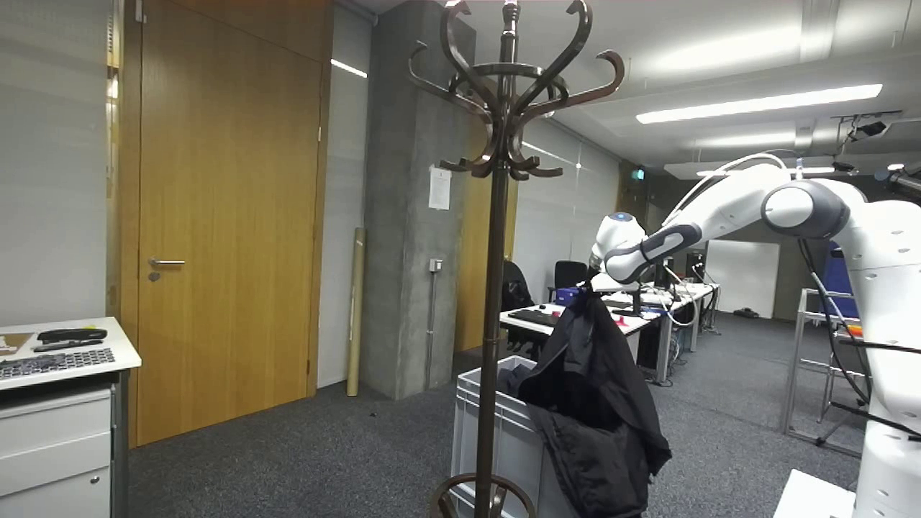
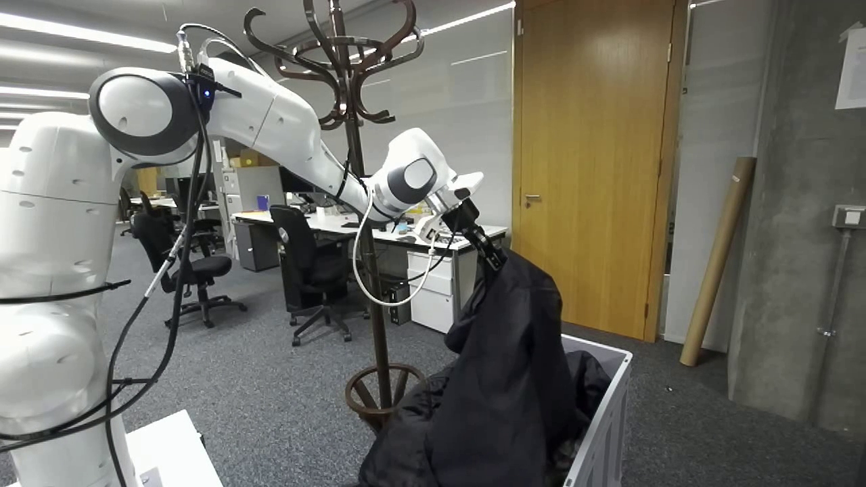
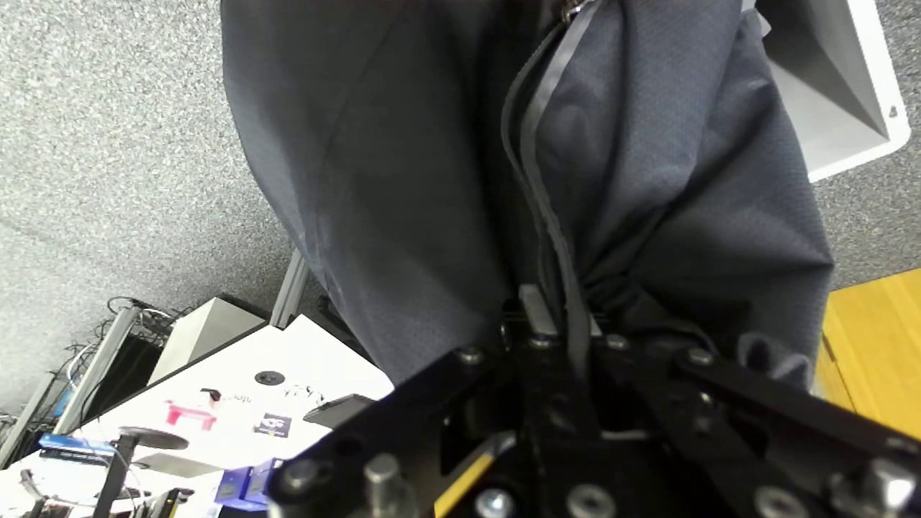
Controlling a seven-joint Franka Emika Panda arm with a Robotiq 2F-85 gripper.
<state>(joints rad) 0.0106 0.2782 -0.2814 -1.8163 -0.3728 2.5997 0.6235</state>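
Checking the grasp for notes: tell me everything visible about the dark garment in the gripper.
The dark garment, black in both exterior views and greyer in the wrist view, looks like a jacket of woven cloth. Narrow strips, perhaps a zip, run from a metal piece into the grip. The gripper pinches it near the top, so it hangs in loose folds, widening downward. Its lower part overlaps the grey bin in both exterior views; whether they touch is unclear.
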